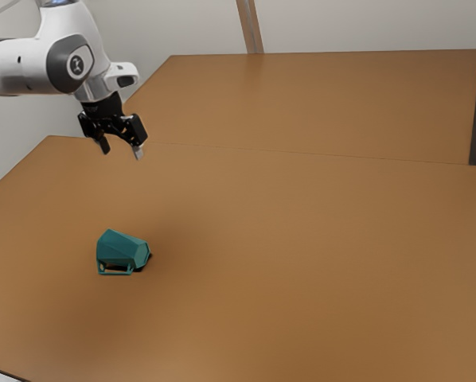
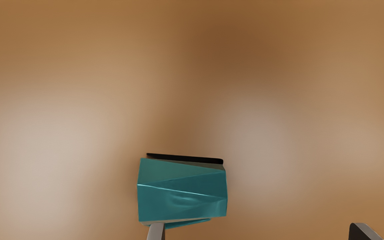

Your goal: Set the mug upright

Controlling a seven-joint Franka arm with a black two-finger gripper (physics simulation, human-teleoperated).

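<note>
Gripper point(image 1: 122, 152) with fingers spread wide, raised above table point(image 1: 302, 255), well apart from teal mug point(image 1: 120, 248), mug lying on its side below.

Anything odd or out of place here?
Yes, the teal mug lies on its side on the brown table instead of standing on its base. Nothing else looks odd to me.

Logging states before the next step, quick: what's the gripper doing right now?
Gripper: open and empty, fingers wide apart, raised above the table; the teal mug lies on its side below.
</note>
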